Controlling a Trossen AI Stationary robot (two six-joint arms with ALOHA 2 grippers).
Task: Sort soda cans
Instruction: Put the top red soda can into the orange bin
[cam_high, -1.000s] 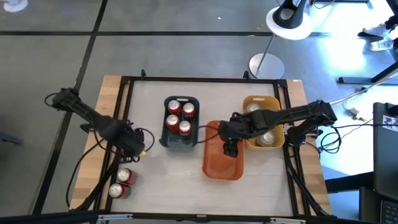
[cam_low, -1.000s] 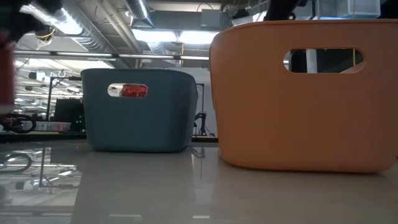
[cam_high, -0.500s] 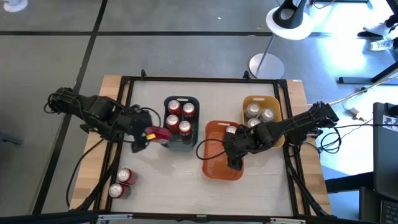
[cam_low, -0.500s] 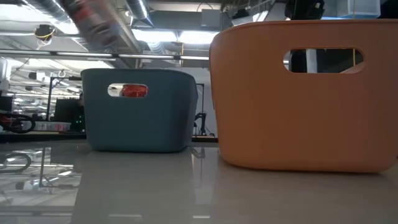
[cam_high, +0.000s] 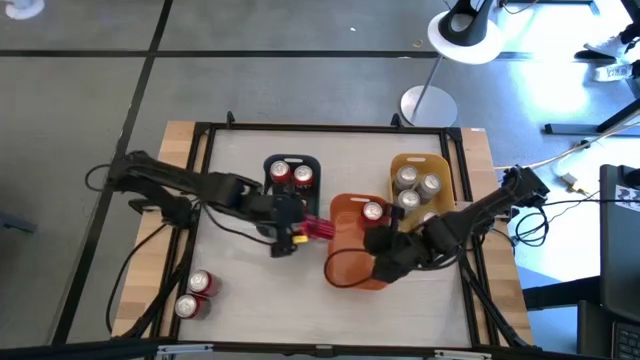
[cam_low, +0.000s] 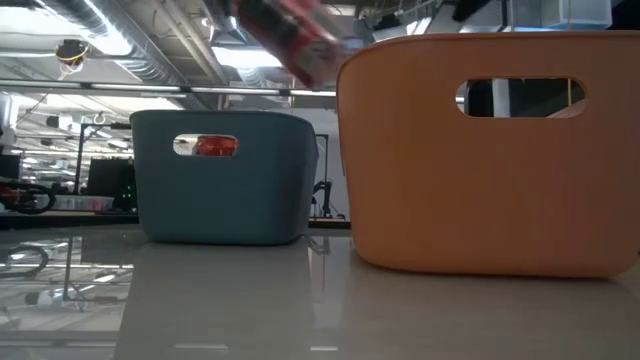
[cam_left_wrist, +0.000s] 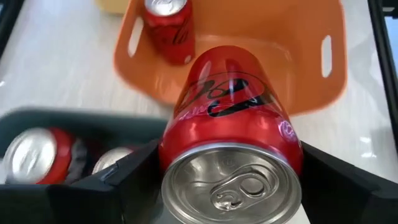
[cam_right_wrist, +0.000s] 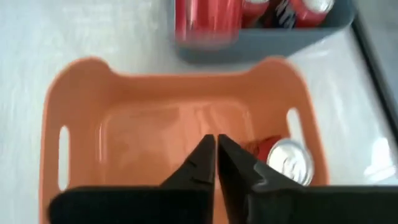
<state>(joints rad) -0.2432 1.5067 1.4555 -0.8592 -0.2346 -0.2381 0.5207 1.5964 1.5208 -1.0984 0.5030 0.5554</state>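
Observation:
My left gripper (cam_high: 298, 229) hangs between the blue bin (cam_high: 272, 222) and the orange bin (cam_high: 345, 272), shut on a red soda can (cam_left_wrist: 227, 106) with black script. The can shows blurred, high up, in the low view (cam_low: 292, 35). My right gripper (cam_right_wrist: 216, 148) is shut on nothing above the orange bin's near part (cam_high: 385, 267). One red can (cam_high: 372, 211) stands in the orange bin. Two red cans (cam_high: 291, 175) show in the blue bin. Silver cans (cam_high: 415, 185) stand in the yellow bin (cam_high: 440, 165). My left gripper pinches the can's side wall (cam_left_wrist: 171, 155) near its tab end between its two fingers (cam_left_wrist: 106, 186). The fingers slant down from the table's left and lie along the can. The can is lifted clear and tipped, its tab end (cam_left_wrist: 231, 186) toward the wrist and its bottom toward the orange bin.
Two more red cans (cam_high: 194, 294) stand on the table near its near left corner. A black frame (cam_high: 330, 128) runs around the tabletop. Bare tabletop lies between the blue bin and the far edge.
My left gripper has carried the red can up from the near left of the table and toward the right, past the blue bin's near side, to the orange bin's left rim, tipping it over. My right gripper has drawn back toward the near edge, uncovering the can in the orange bin.

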